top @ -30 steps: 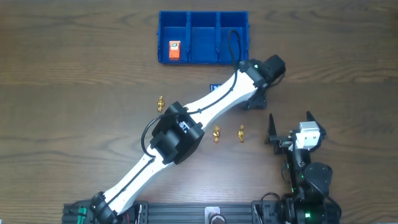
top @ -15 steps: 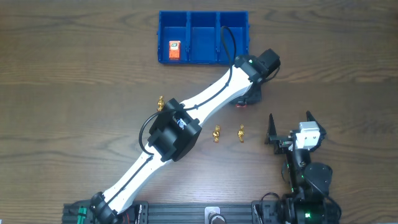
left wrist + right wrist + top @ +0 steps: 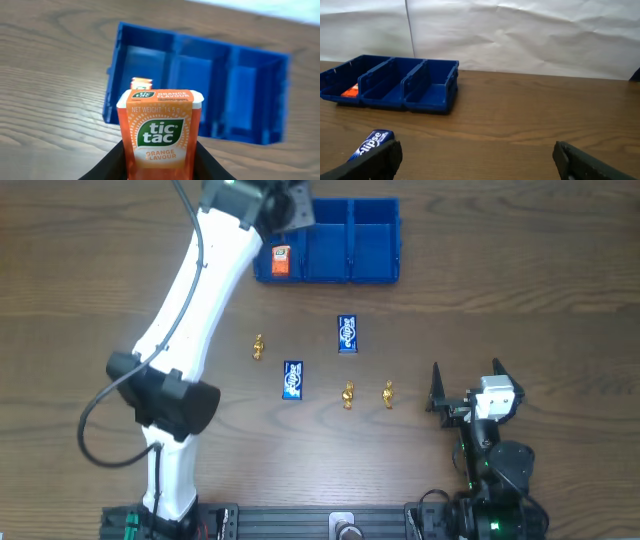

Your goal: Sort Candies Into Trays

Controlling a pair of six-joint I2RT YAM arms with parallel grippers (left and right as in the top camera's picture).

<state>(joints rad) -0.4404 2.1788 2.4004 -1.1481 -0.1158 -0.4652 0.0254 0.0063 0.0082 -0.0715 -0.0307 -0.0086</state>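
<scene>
My left gripper [image 3: 290, 206] is lifted over the far left of the table, near the left end of the blue three-compartment tray [image 3: 350, 272]. It is shut on an orange candy box [image 3: 161, 129], held upright in front of the tray [image 3: 260, 90]. A second orange box [image 3: 281, 260] lies in the tray's left compartment, also visible as the orange box [image 3: 142, 83] behind the held one. Two blue candy packs [image 3: 347, 334] [image 3: 293, 380] and three gold candies [image 3: 259, 346] [image 3: 348, 395] [image 3: 388, 393] lie on the table. My right gripper [image 3: 465, 385] stands open at the right.
The wooden table [image 3: 520, 290] has free room to the right of the tray and along its left side. From the right wrist, the tray [image 3: 435, 95] stands far off with a blue pack [image 3: 370, 142] close by. A white backdrop [image 3: 520, 35] rises behind the table.
My left arm swung from the table's middle right up to the tray's left end, carrying the orange box. Both blue packs are now uncovered. The right arm stayed still.
</scene>
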